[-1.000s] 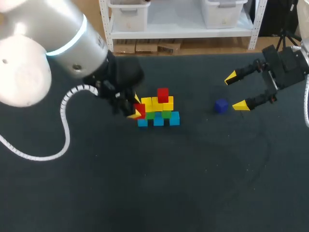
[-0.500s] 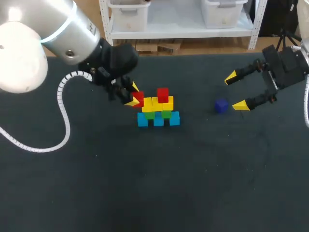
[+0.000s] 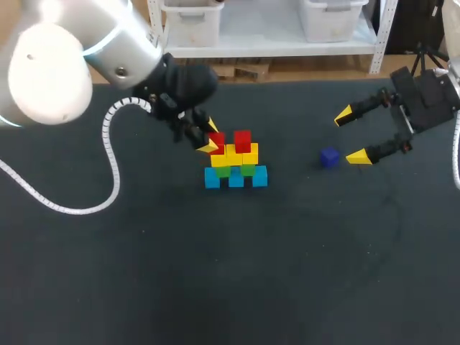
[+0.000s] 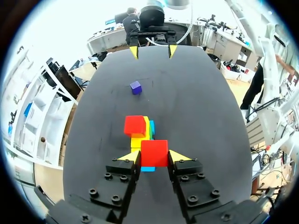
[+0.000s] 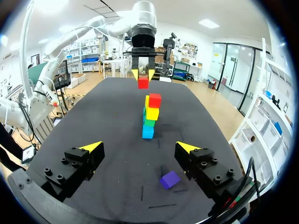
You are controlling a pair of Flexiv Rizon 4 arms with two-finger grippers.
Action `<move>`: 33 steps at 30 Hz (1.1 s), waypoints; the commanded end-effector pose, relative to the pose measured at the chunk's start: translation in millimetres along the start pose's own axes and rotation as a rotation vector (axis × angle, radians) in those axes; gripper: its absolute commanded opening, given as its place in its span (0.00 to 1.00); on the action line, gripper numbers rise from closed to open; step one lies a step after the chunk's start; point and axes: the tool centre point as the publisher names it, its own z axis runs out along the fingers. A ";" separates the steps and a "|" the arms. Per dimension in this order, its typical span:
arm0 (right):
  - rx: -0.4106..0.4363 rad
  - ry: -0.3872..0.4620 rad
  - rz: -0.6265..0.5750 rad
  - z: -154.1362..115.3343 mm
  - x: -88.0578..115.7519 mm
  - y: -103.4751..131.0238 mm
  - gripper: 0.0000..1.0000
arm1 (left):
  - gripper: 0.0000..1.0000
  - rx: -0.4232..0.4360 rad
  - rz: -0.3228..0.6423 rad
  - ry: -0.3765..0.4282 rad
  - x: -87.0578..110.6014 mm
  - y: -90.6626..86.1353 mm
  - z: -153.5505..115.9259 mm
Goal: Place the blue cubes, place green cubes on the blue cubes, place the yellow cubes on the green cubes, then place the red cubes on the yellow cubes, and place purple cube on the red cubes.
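A stepped stack stands mid-table: blue cubes (image 3: 236, 179) at the base, green cubes (image 3: 223, 171) on them, yellow cubes (image 3: 234, 153) above, and one red cube (image 3: 242, 139) on top. My left gripper (image 3: 208, 140) is shut on a second red cube (image 3: 216, 141), held just over the stack's left end, beside the placed red one. From the left wrist, that held cube (image 4: 154, 152) sits between the yellow tips, with the stack (image 4: 138, 133) just ahead. The purple cube (image 3: 329, 157) lies alone to the right, near my open right gripper (image 3: 351, 135). In the right wrist view it (image 5: 169, 179) lies ahead of the open fingers.
The dark table (image 3: 230, 273) stretches wide in front of the stack. My left arm's white cable (image 3: 108, 180) loops over the table at the left.
My left gripper has carried the red cube level from beside the stack's left side to its top-left corner. The right arm has not moved.
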 end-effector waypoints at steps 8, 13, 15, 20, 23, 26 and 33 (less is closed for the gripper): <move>0.000 -0.001 -0.001 0.4 0.2 -0.4 1.00 | 0.00 0.017 0.021 -0.014 -1.2 19.9 15.7; 0.000 -0.001 -0.001 0.4 0.2 -0.4 1.00 | 0.00 0.016 0.023 -0.023 -0.8 25.0 17.9; 0.000 -0.001 -0.001 0.4 0.2 -0.4 1.00 | 0.00 0.019 0.022 -0.024 -0.6 26.0 19.3; 0.000 -0.001 -0.001 0.4 0.2 -0.4 1.00 | 0.00 0.026 0.019 -0.034 -0.8 26.7 22.2; 0.000 -0.001 -0.001 0.4 0.2 -0.4 1.00 | 0.00 0.025 0.018 -0.038 -1.2 27.2 22.9; 0.000 -0.001 -0.001 0.4 0.2 -0.4 1.00 | 0.00 0.024 0.018 -0.040 -1.3 28.5 24.2; 0.000 -0.001 -0.001 0.4 0.2 -0.4 1.00 | 0.00 0.017 0.004 -0.047 0.7 31.0 24.5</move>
